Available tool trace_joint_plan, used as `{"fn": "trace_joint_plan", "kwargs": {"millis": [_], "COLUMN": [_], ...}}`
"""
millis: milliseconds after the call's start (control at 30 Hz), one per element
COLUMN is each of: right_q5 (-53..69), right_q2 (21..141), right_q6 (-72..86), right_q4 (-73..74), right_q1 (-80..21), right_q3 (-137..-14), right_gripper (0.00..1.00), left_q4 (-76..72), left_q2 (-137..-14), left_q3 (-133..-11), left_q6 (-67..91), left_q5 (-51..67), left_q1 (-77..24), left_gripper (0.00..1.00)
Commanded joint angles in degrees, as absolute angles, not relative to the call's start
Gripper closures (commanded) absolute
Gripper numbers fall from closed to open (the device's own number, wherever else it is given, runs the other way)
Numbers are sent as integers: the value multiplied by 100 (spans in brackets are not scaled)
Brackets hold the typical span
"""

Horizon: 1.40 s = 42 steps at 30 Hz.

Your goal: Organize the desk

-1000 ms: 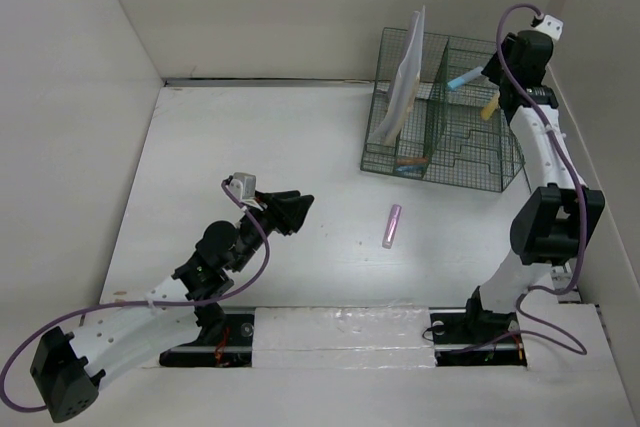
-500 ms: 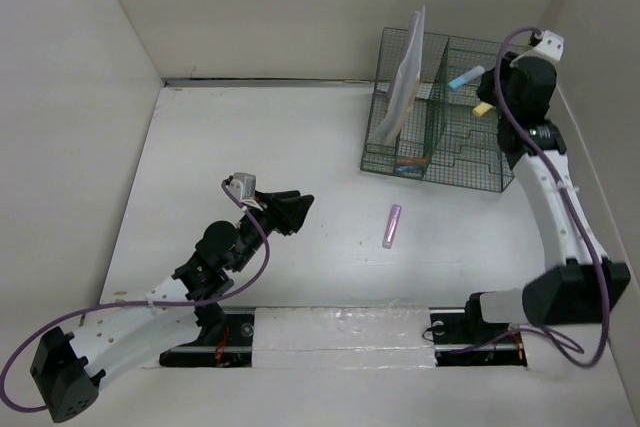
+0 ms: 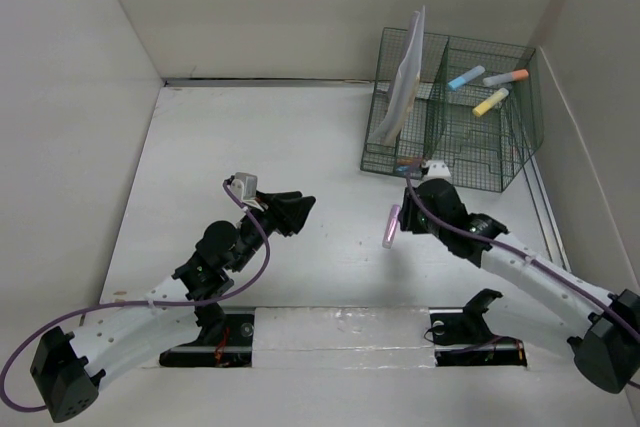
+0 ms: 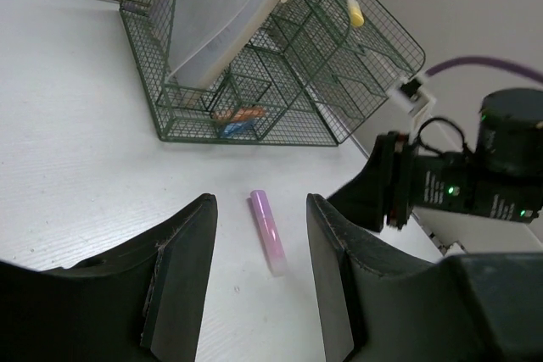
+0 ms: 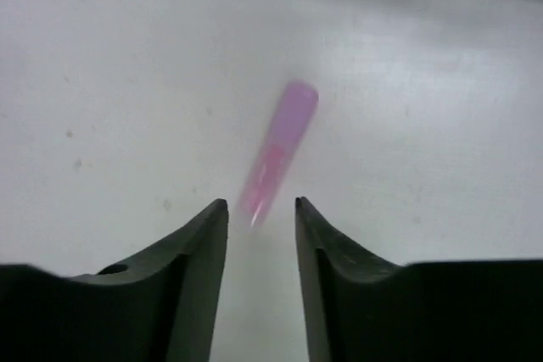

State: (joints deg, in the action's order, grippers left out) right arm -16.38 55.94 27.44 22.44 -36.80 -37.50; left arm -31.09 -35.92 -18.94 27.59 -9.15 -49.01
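Observation:
A pink marker lies flat on the white desk, in front of the dark green wire rack. My right gripper is open and low over the desk, its fingertips just short of the marker's near end; the marker shows just ahead of the gap in the right wrist view. My left gripper is open and empty above the desk to the marker's left. It also shows in the left wrist view, between the fingers but farther off.
The rack holds upright white papers in its left compartment. Blue, grey-orange and yellow markers lie in its raised right part, and blue and orange ones at its low front. Walls close the desk on the left, back and right.
My right arm has swung from the rack's upper right corner down to the desk, and its gripper now sits by the pink marker. The left arm has not moved.

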Motion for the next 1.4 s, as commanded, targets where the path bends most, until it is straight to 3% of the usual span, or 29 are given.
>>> {"fn": "trace_joint_plan", "kwargs": {"millis": [0, 133, 367, 667, 800, 900, 1133, 1233, 1367], "right_q5": [-1505, -1459, -1730, -2171, -2302, -2600, -3347, -3550, -3455], "right_q2": [5720, 6239, 7400, 8410, 8763, 8553, 6419, 5618, 5677], "right_q6": [3232, 3366, 3287, 3208, 3234, 3234, 2420, 1691, 977], "right_q4": [2103, 2013, 1548, 1222, 1265, 1318, 1425, 961, 519], "right_q1": [-3927, -4183, -4482, -4254, -4254, -4631, -4966, -4520, -3272], "right_q3": [-3457, -3428, -3805, -4148, -4271, -4307, -4982, -5387, -6028], "right_gripper": [37, 32, 33, 44, 72, 82, 82, 80, 79], "left_q4": [-3507, -3516, -3498, -3481, -3463, -3454, -3533, -3568, -3577], "left_q2": [-3559, -3621, -3612, -3595, -3577, -3577, -3674, -3735, -3753], "left_q3": [-1951, -1986, -1986, -1978, -1978, -1978, -1978, -1986, -1986], "left_q6": [2821, 2821, 2812, 2804, 2795, 2795, 2812, 2830, 2821], "left_q5": [-800, -738, -782, -791, -826, -817, -765, -730, -685], "left_q1": [-4878, -4878, -4878, -4878, -4878, -4878, -4878, -4878, -4878], "left_gripper": [58, 58, 58, 57, 58, 58, 58, 58, 58]}}
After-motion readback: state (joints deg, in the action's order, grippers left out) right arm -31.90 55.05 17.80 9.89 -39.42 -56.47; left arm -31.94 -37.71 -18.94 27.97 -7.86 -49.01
